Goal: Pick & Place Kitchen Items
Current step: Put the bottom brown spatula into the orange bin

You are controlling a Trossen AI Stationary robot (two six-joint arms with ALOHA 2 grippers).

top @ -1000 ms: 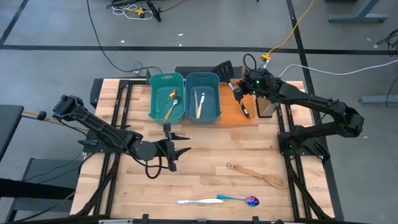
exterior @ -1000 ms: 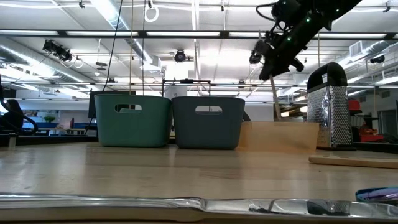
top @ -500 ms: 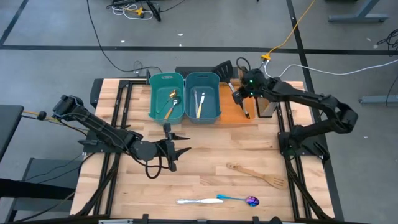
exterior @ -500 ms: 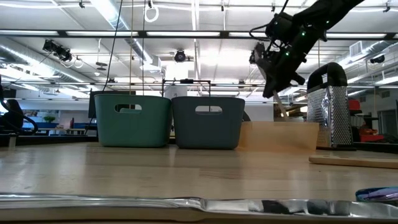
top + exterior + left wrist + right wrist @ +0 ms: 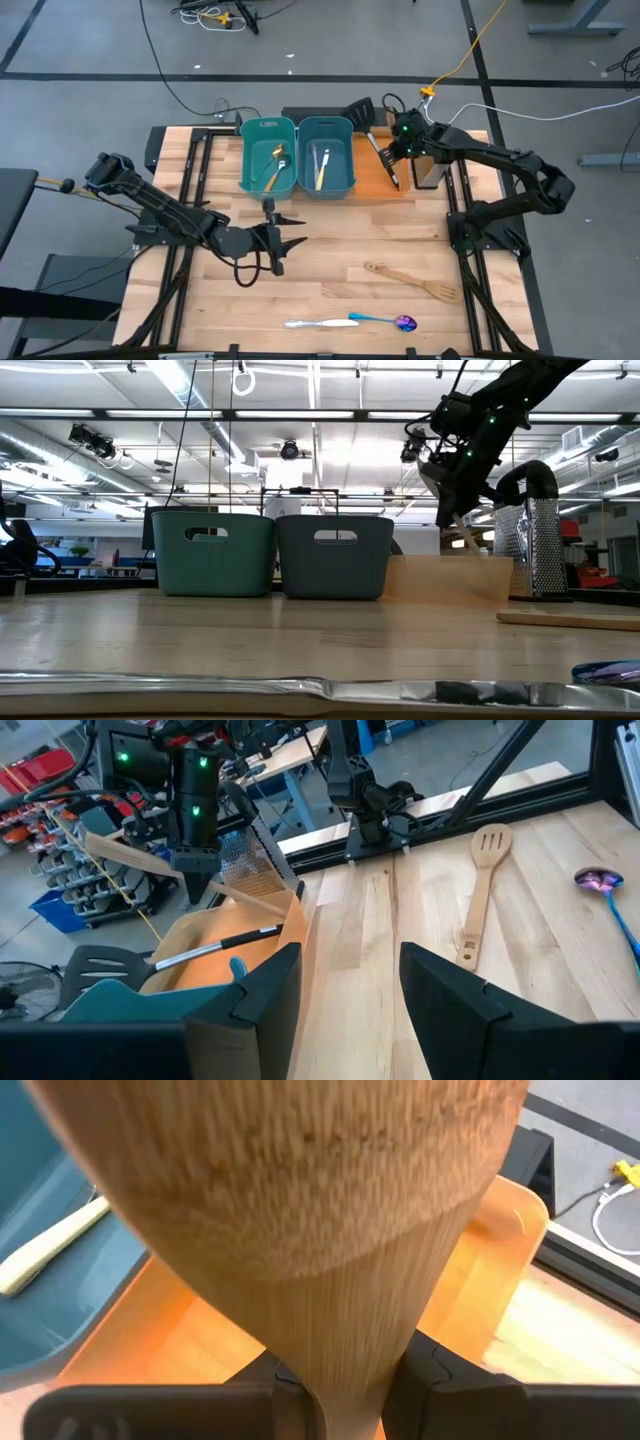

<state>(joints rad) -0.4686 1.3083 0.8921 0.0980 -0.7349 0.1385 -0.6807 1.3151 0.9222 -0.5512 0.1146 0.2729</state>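
Wooden spatula (image 5: 300, 1210) carried, upper right of high view.
Held in right claw (image 5: 400, 140) above orange tray (image 5: 372, 180); placement needed next. Left claw (image 5: 283, 236) parked wide.

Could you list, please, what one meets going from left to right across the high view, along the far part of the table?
Left teal bin → right teal bin → orange tray → right gripper, shut on a pale wooden spatula over the tray → metal grater.
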